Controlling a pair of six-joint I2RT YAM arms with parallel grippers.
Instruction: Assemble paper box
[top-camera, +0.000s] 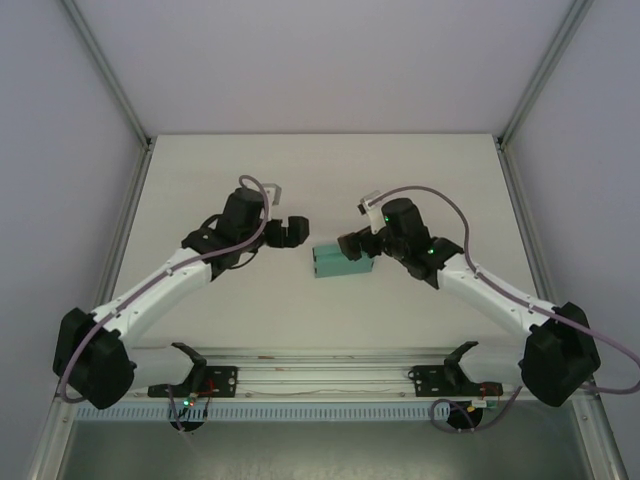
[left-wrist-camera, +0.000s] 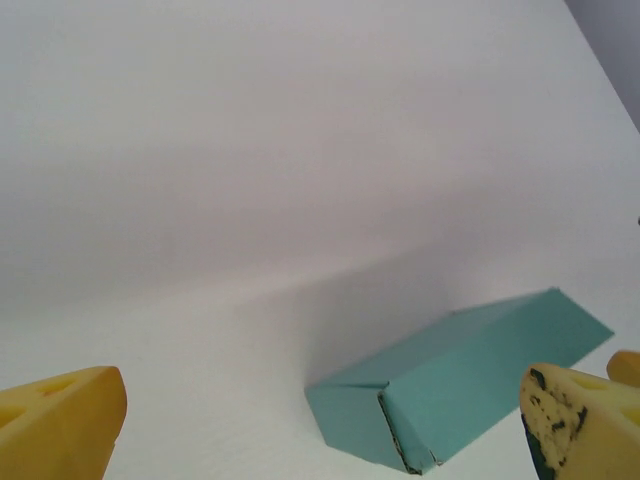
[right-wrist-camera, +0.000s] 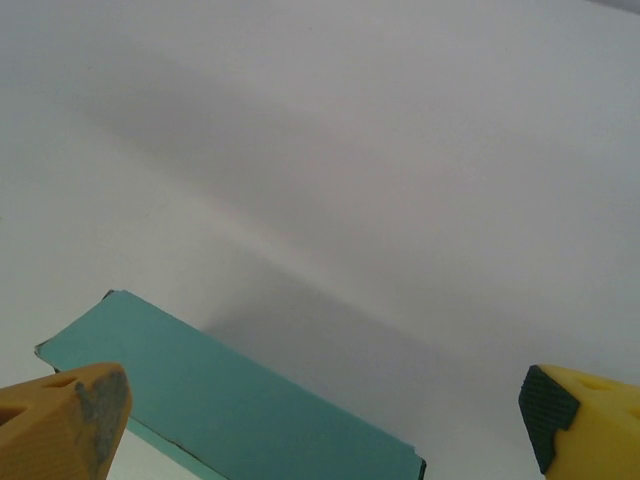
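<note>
Though partly behind right gripper (top-camera: 351, 246) (overhead), teal paper box (top-camera: 334, 264).

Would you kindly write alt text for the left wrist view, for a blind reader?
A teal paper box lies on a white table, one end flap facing the camera. The left gripper's yellow fingertips stand wide apart at the bottom.

Paper box (top-camera: 340, 262): teal-green thin card, folded into a small, plain rectangular block. It lay flat on a broad face near the middle of the white table (top-camera: 210, 180). From above, its long axis ran roughly 9 to 3 o'clock. In the left wrist view one end flap was closed, with a thin dark seam along its edge.
</note>
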